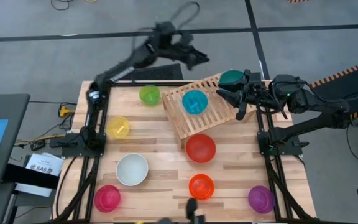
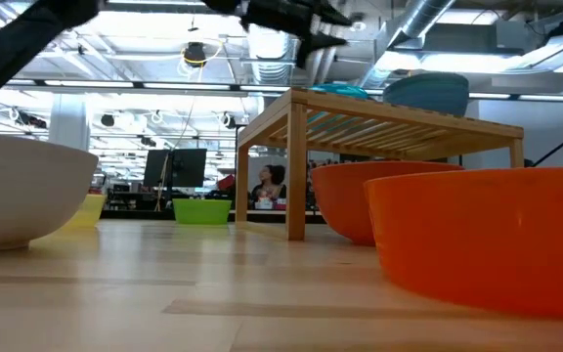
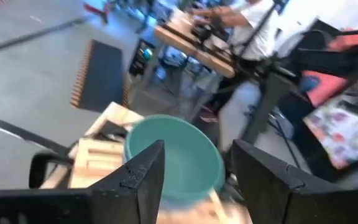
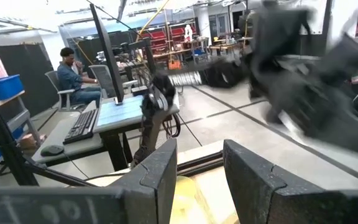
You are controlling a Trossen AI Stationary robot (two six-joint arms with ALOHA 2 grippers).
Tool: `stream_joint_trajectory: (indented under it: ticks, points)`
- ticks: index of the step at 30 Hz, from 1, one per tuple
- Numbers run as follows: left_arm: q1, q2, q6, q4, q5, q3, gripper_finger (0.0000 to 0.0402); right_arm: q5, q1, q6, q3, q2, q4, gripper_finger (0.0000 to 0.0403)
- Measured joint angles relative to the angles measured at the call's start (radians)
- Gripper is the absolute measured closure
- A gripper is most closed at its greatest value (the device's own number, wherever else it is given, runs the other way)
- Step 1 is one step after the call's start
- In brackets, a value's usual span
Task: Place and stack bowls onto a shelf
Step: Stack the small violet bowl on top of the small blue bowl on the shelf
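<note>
On the light wooden slatted shelf, set at the far middle of the wooden counter, a round teal plastic bowl is seen, and a darker green bowl sits at its far right corner. The right claw is held well above that bowl, fingers spread and empty. The left claw is raised beyond the shelf, likewise spread.

Overhead, table-level, two wrist views

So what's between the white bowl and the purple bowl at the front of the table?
In the high view, the small orange bowl sits between the white bowl and the purple bowl, apart from both, with bare wooden tabletop around it.
</note>
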State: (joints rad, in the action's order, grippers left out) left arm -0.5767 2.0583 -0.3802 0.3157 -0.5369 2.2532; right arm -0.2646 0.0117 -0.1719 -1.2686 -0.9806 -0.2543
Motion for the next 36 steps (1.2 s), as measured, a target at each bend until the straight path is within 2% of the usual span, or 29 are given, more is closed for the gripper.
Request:
stream_joint_trajectory:
  ticks: [3, 7, 9, 11, 14, 21, 25, 28, 30, 33, 36]
  points:
    - [-0.025, -0.101, 0.076, 0.130, -0.038, -0.001, 0.0236, 0.000, 0.013, -0.001, 0.000, -0.001, -0.013, 0.0246]
    - [-0.029, -0.263, 0.227, 0.328, -0.019, -0.023, 0.0242, 0.000, 0.018, -0.002, 0.000, -0.009, -0.041, 0.0246]
    - [-0.028, -0.347, 0.277, 0.401, -0.002, -0.070, 0.0244, 0.000, 0.018, -0.002, 0.001, -0.010, -0.062, 0.0246]
    - [-0.015, -0.446, 0.302, 0.403, 0.020, -0.160, 0.0244, 0.000, 0.018, -0.002, 0.000, -0.021, -0.062, 0.0246]
    - [0.020, -0.624, 0.299, 0.294, 0.078, -0.376, 0.0245, 0.000, 0.018, -0.002, 0.002, -0.028, -0.078, 0.0246]
    - [0.136, -1.072, 0.156, -0.215, 0.223, -1.073, 0.0245, 0.000, 0.018, -0.003, 0.000, -0.049, -0.062, 0.0246]
    - [0.203, -1.257, 0.153, -0.439, 0.328, -1.340, 0.0245, 0.000, 0.018, -0.004, 0.001, -0.056, -0.055, 0.0246]
    - [0.225, -1.336, 0.147, -0.515, 0.420, -1.441, 0.0245, 0.004, 0.014, -0.048, 0.000, -0.055, -0.049, 0.0246]
    - [0.230, -1.370, 0.130, -0.525, 0.438, -1.463, 0.0245, 0.045, 0.013, -0.124, 0.000, -0.055, -0.078, 0.0246]
    - [0.230, -1.389, 0.119, -0.527, 0.438, -1.471, 0.0245, 0.207, 0.004, -0.271, 0.000, -0.051, -0.208, 0.0246]
    - [0.230, -1.387, 0.117, -0.525, 0.441, -1.471, 0.0245, 0.380, -0.050, -0.473, 0.000, -0.056, -0.427, 0.0246]
